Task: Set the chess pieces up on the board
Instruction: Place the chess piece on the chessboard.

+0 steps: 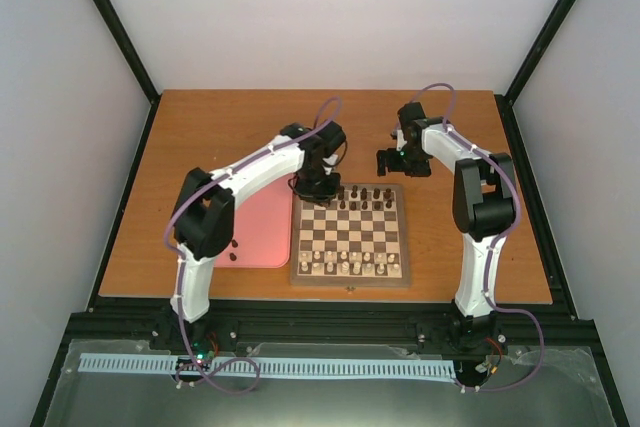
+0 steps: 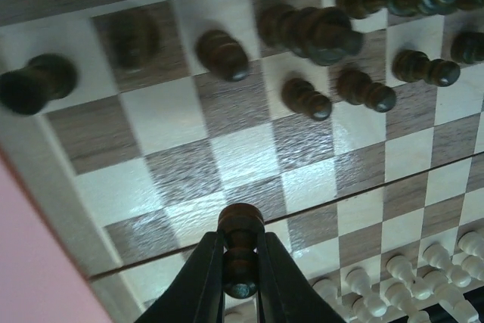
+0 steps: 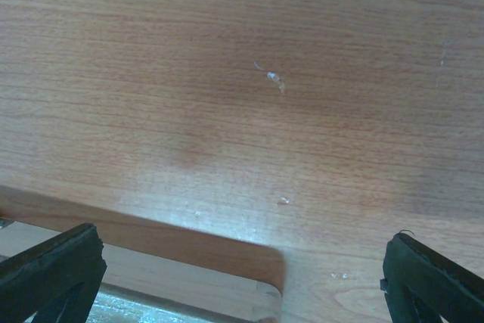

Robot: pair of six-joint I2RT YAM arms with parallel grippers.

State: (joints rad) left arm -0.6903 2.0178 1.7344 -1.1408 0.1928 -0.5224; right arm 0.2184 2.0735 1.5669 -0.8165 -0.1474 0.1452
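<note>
The board (image 1: 350, 232) lies at the table's middle. Several dark chess pieces (image 1: 365, 194) stand on its far rows, and more of them (image 2: 310, 32) show in the left wrist view. My left gripper (image 1: 318, 185) hangs over the board's far left corner. In the left wrist view it (image 2: 240, 238) is shut on a dark pawn (image 2: 241, 221), held above the board's squares (image 2: 242, 156). My right gripper (image 1: 392, 162) is open and empty over bare table beyond the board's far right corner (image 3: 189, 281); its fingers (image 3: 53, 270) stand wide apart.
Pale pieces (image 1: 345, 265) fill the board's near rows and show in the left wrist view (image 2: 423, 270). A pink tray (image 1: 262, 232) lies left of the board, with two dark pieces (image 1: 230, 250) at its near left edge.
</note>
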